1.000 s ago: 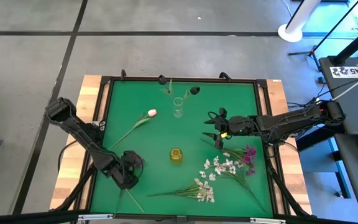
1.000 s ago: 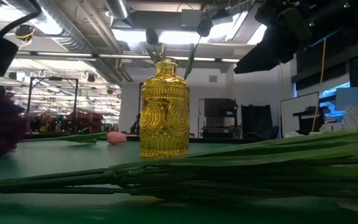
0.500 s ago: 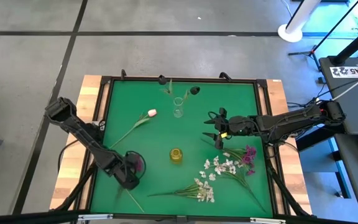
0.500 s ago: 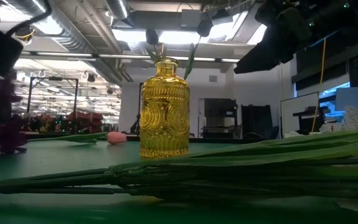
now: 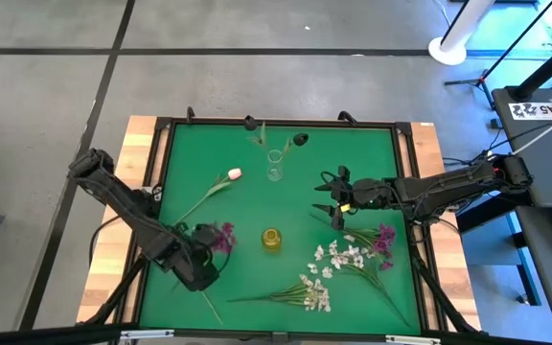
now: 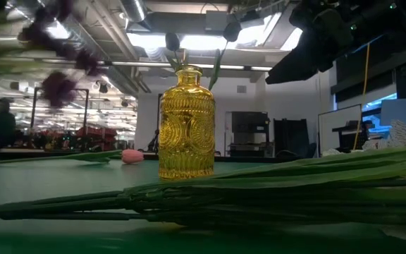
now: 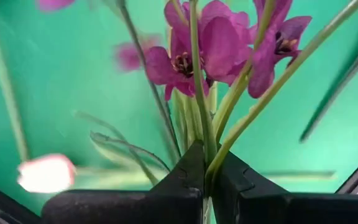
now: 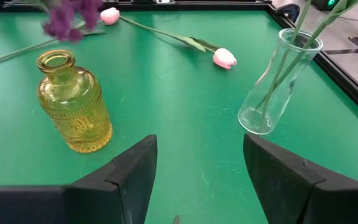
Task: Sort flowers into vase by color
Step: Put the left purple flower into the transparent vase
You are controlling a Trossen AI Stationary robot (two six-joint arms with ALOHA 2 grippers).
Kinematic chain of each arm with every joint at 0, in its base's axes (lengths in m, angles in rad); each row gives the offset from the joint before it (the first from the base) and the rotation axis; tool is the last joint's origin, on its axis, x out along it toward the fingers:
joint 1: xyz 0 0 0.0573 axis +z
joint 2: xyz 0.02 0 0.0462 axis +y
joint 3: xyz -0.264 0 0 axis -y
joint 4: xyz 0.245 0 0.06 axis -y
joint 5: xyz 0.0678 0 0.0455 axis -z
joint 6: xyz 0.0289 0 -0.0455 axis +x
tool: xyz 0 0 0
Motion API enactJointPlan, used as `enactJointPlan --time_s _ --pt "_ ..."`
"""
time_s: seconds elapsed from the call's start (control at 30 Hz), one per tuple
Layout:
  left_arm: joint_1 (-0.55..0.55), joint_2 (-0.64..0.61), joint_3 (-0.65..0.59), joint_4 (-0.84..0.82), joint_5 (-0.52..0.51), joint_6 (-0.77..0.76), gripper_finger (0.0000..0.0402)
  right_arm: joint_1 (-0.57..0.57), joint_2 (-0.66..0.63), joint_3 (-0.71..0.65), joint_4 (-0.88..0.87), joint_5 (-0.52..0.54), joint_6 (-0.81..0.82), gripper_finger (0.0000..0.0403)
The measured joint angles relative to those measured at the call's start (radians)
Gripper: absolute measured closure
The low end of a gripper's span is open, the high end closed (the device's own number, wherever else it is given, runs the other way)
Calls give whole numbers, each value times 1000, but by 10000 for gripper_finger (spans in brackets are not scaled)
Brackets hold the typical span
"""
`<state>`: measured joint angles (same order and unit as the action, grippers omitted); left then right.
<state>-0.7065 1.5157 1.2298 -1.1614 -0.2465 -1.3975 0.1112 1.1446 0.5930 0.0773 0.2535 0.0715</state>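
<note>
Left tool (image 7: 205, 180) is clenched on the stems of a magenta flower cluster (image 5: 222, 236), held up off the worktop (image 5: 228, 115) near the left edge; its stem ends stick out below the fingers. In the low view that cluster is just a blur. Right tool (image 8: 199, 171) sits released, nothing in it, toward the right edge. Yellow vase (image 5: 271, 239) stands mid-worktop with open green around it, clear vase (image 5: 275, 165) near the far edge already holding stems. Pink tulip (image 5: 234, 174) lies on the left half, white sprays (image 5: 338, 257) crowd the near-right corner.
</note>
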Motion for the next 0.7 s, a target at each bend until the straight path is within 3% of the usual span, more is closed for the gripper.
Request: enactJointPlan --time_s 0.23,0.5,0.6,0.7 --pt "-61 0 234 -166 -409 67 398 0 0 0 0 0 1 165" --pt "-75 -1 264 -184 -1035 269 399 0 0 0 0 0 2 165" --pt "-51 -1 264 -192 -1192 312 399 0 0 0 1 0 2 165" --pt "-20 -13 263 -200 -1237 321 399 0 0 0 1 0 2 165"
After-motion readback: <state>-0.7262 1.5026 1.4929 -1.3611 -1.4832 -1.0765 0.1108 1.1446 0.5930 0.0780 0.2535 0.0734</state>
